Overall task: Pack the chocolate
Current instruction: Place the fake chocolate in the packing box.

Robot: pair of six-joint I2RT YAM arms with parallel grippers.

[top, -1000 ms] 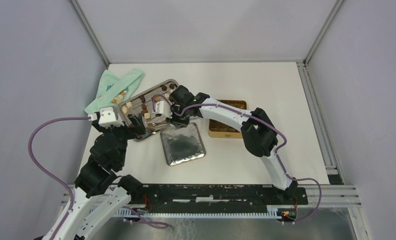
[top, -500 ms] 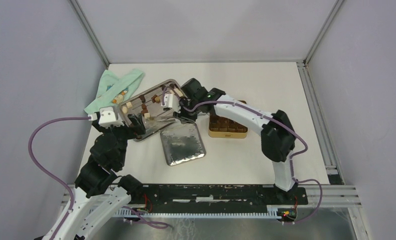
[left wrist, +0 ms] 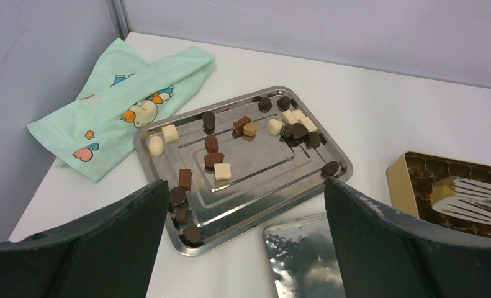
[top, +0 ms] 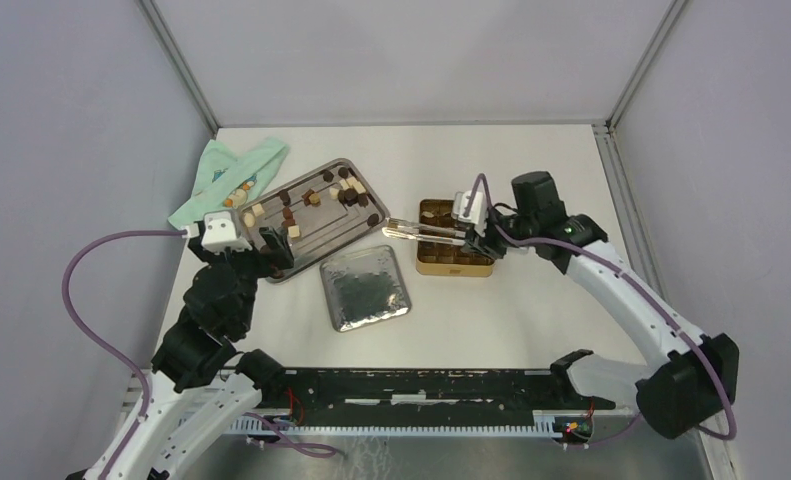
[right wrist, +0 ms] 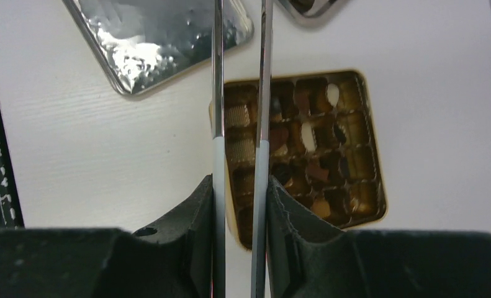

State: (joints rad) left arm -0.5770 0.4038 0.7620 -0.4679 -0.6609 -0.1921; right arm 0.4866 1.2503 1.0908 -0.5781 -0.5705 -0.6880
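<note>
Starting nearest the arm bases: silver lid [top: 366,288] lies flat on the white counter [top: 531,170], shiny side up, between the two arms and apart from everything else. Left claw [top: 273,250] sits just beyond it to the left, high over the near corner of the steel tray [top: 321,226], jaws fully apart, nothing between them; its wrist view looks straight across the tray through the open fingers [left wrist: 125,236]. Right claw [top: 476,238] is over the gold tin [top: 456,268], clamped on a pair of metal tongs [top: 421,232]; the right wrist view shows both tong arms [right wrist: 266,74] pinched between the fingers and running out over the tin [right wrist: 357,164]. Tong tips reach past the tin's left edge toward the tray in the top view. Can't tell whether they carry a piece. Tin is open, gridded into compartments, several already holding chocolate [right wrist: 309,135], dark, brown and cream. Most of the chocolate [top: 314,197] is loose on the tray, left of the tin: a cluster at the far right corner, a few in the middle, some along the left and near edges [left wrist: 213,144]. Farthest out, a mint-green cloth [top: 229,172] with cartoon prints lies crumpled at the far left of the counter, just beside the tray's far left edge.
</note>
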